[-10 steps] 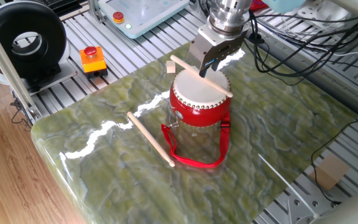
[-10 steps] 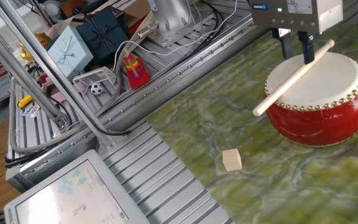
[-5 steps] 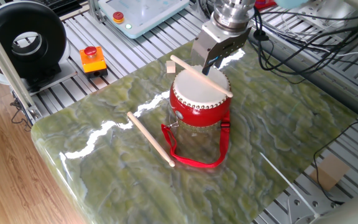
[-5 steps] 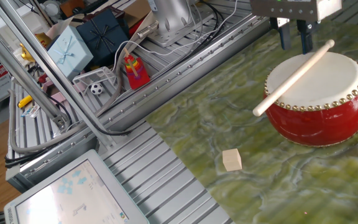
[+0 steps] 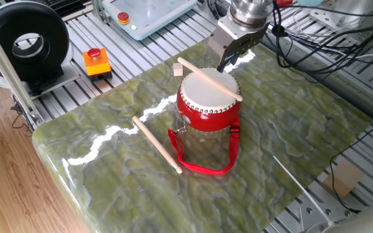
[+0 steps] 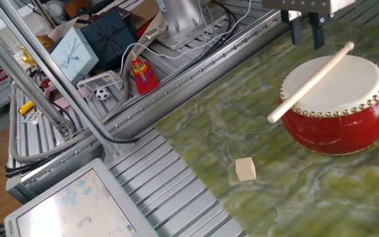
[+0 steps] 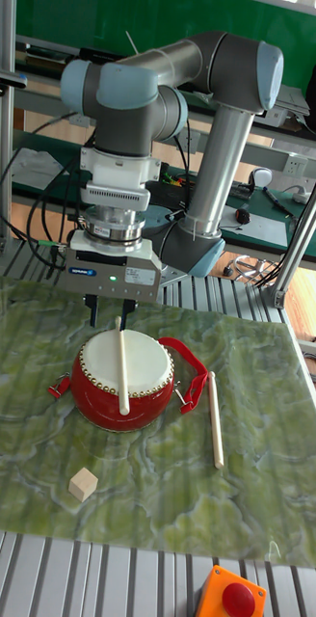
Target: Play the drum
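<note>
One fixed view: the gripper [image 5: 225,63], fingers slightly apart and empty, has lifted clear of the stick [image 5: 209,79] lying across the drum [image 5: 208,103] at mid-table. The other fixed view: gripper [image 6: 306,31] now above the drum's [image 6: 337,105] 12 o'clock. Tall fixed view: gripper [image 7: 107,310] hangs just behind the drum [image 7: 123,380].

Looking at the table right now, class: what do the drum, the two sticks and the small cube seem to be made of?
Drum: glossy red shell, probably lacquered wood; matte off-white head, likely skin; shiny metal studs. Stick on the drum and stick on the table: pale, unpainted, apparently bare wood. Cube: same pale tan, probably wood.
</note>
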You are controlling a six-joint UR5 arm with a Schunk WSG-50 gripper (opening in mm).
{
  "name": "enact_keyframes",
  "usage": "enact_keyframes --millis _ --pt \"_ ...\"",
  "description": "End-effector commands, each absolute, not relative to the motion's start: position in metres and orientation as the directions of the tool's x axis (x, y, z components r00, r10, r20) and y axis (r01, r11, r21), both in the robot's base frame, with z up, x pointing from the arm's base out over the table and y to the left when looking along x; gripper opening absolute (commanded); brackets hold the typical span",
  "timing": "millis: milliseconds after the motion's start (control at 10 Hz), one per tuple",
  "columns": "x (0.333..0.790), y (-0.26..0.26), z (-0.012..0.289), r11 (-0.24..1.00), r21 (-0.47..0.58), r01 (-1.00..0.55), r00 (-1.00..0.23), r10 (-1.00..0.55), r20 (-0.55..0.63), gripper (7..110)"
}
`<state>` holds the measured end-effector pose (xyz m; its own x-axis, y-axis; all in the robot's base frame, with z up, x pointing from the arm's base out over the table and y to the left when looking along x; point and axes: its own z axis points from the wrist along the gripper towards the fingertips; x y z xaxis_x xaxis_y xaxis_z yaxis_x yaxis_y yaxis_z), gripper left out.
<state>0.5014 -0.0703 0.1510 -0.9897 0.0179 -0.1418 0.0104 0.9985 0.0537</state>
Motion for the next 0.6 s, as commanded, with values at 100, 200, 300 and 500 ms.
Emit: enact_keyframes --millis 100,200,300,500 --pt "0.499 -0.082 0.155 0.998 0.032 0.045 -0.989 0.049 -0.139 44" --pt "0.497 -0.082 0.156 0.998 0.04 0.045 -0.989 0.05 -0.14 22" --pt "0.494 -0.086 0.157 0.998 0.04 0.048 -0.989 0.053 -0.137 22" --pt "0.49 -0.091 0.156 0.998 0.046 0.051 -0.99 0.057 -0.129 22"
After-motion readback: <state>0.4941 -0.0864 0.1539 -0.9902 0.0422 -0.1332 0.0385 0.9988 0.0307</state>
